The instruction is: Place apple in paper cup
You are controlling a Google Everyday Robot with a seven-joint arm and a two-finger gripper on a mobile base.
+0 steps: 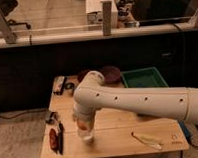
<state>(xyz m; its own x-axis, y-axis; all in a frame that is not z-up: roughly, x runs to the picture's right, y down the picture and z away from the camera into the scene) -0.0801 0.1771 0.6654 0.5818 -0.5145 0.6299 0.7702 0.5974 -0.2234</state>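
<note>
Wood table (160, 128), seen from its front edge. White arm (143, 98) comes in from 3 o'clock and bends down over the front-left quarter. Gripper (83, 127) points straight down there, opening to release the apple (82, 125), which shows orange-red at its tip. Paper cup (87, 137) stands upright directly beneath, about 7 o'clock from table centre. Apple is at the cup's rim; whether it is inside, cannot tell. Dark red item (53, 139) lies at 9 o'clock of the cup, apart. Green bin (145, 79) at 1 o'clock, dark brown bowl (112, 73) at 12, pale strip (146, 139) at 5.
</note>
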